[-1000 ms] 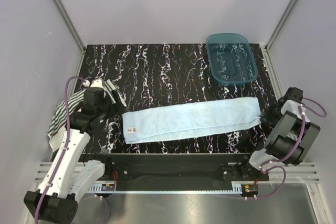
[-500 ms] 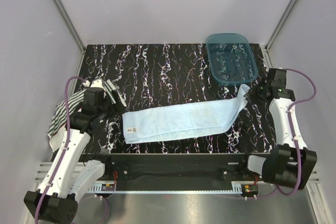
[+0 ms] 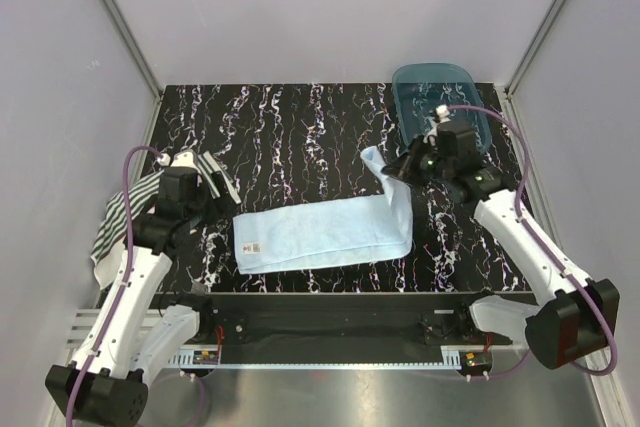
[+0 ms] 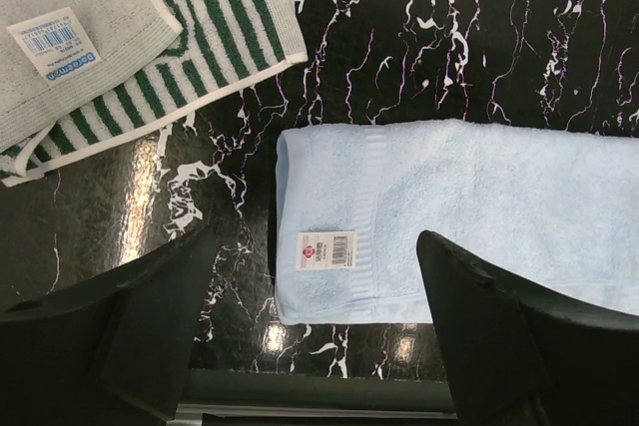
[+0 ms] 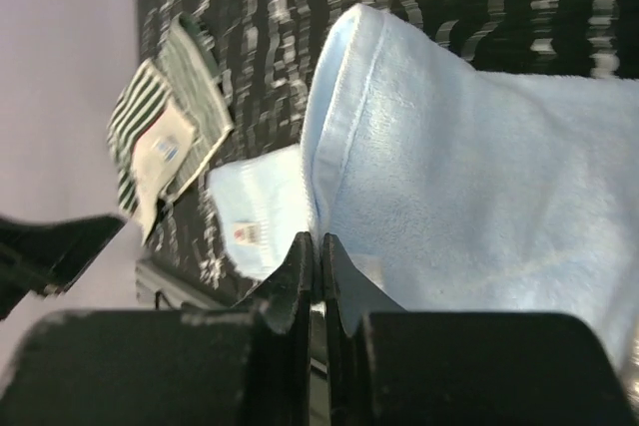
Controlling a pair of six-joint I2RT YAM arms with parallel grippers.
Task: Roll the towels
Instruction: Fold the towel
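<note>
Right gripper (image 3: 403, 169) pinches the right end of the plain light blue cloth towel (image 3: 310, 235), raised; its long axis runs leftward toward the spread left gripper (image 4: 315, 241).

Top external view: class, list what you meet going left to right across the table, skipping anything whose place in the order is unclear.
Striped towel → left gripper, fingers open → light blue towel → teal tub.
</note>
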